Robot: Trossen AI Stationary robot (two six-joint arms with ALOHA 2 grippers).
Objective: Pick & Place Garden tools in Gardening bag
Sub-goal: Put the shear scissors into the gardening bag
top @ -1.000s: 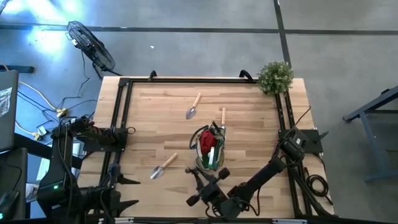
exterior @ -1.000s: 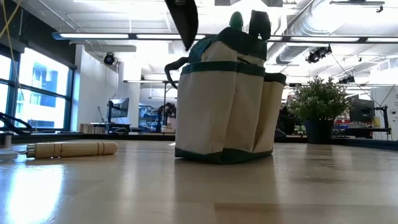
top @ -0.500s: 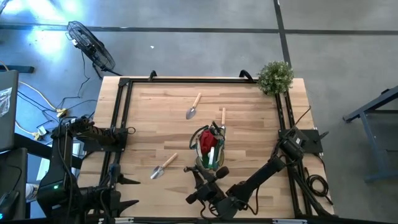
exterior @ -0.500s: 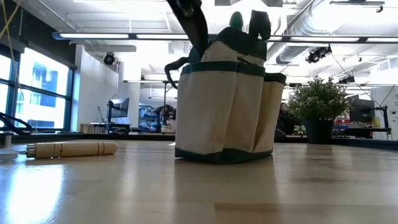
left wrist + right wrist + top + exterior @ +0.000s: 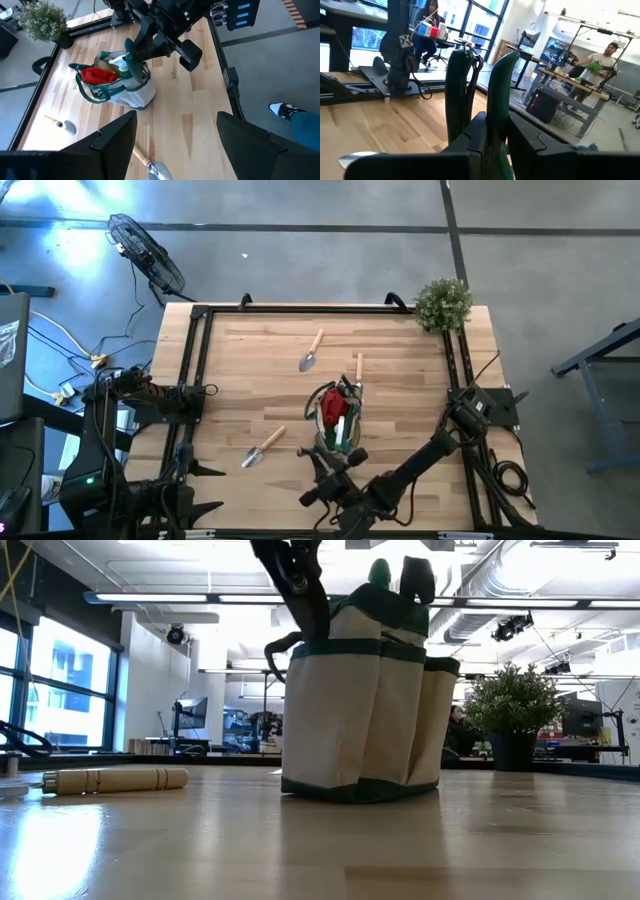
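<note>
Wooden table (image 5: 240, 370), gardening bag (image 5: 336, 418) upright, right tool (image 5: 134, 54) pinching green-handled pruners (image 5: 480, 95) above it, handles pointing upward.

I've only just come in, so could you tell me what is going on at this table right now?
The right gripper holds green-handled pruners right at the rim of the gardening bag, on the side nearest the robot. The bag already holds a red piece and a spray bottle. Two trowels lie on the table, and a third wooden handle sticks out beside the bag. The left gripper waits open at the table's left edge.
</note>
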